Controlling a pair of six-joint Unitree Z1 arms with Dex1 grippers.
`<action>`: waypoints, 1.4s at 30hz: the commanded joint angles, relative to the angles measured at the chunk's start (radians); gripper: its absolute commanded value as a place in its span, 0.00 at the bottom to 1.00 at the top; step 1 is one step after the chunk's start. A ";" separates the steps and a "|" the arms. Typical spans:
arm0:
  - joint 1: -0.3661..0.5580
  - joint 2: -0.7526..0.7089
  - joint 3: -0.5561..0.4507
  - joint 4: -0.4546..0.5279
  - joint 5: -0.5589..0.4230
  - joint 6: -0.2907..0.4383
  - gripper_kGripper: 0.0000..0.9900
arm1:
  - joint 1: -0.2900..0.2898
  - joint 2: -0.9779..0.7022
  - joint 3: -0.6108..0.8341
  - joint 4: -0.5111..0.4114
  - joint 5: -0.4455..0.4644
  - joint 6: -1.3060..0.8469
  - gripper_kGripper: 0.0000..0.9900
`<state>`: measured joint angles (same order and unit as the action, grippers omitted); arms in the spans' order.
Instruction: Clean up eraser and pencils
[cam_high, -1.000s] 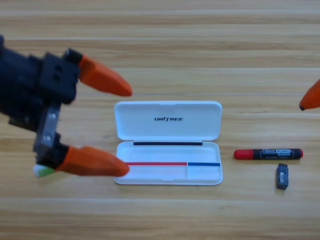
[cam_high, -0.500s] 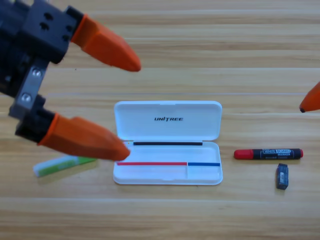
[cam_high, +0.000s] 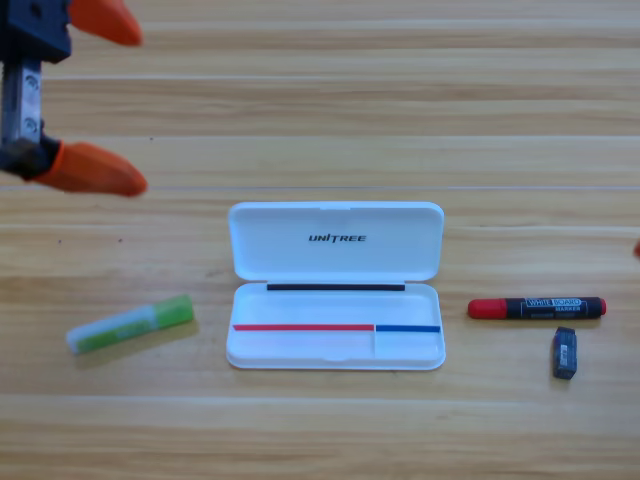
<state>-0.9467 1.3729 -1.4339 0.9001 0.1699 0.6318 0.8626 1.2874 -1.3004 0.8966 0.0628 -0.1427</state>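
The left gripper (cam_high: 100, 100) sat high in the upper left corner, above the table (cam_high: 320, 100) and well apart from everything on it, its orange fingers (cam_high: 90, 170) spread wide and holding nothing. Below it, the green highlighter (cam_high: 130, 325) lay slightly tilted on the wood, left of the case: a stubby, smooth plastic barrel with a white end pointing left. In the middle the white case (cam_high: 335, 240) lay open, its rounded glossy lid folded back and its shallow tray bare, presumably placed centrally so either arm could drop things in. To its right the black marker (cam_high: 537, 308) lay level, red cap toward the case, white label up. Just below its right end rested the eraser (cam_high: 565, 352), a small dark block standing nearly upright in the picture. Nothing was packed yet. The right gripper (cam_high: 637, 248) showed only as an orange sliver at the right edge; its fingers' spread could not be told.
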 joint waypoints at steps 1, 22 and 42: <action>0.190 0.112 0.032 0.008 0.054 0.089 1.00 | -0.074 0.124 0.066 0.024 -0.192 0.152 0.99; 0.427 0.400 0.194 -0.049 -0.055 0.223 0.99 | -0.140 0.556 0.112 -0.150 -0.120 0.555 1.00; 0.427 0.528 0.168 -0.063 -0.127 0.012 1.00 | -0.200 0.659 0.187 -0.196 -0.034 0.939 0.96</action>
<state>-0.5336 1.8449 -1.2670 0.8497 0.0469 0.6652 0.6879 1.8628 -1.1379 0.7153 0.0019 0.7764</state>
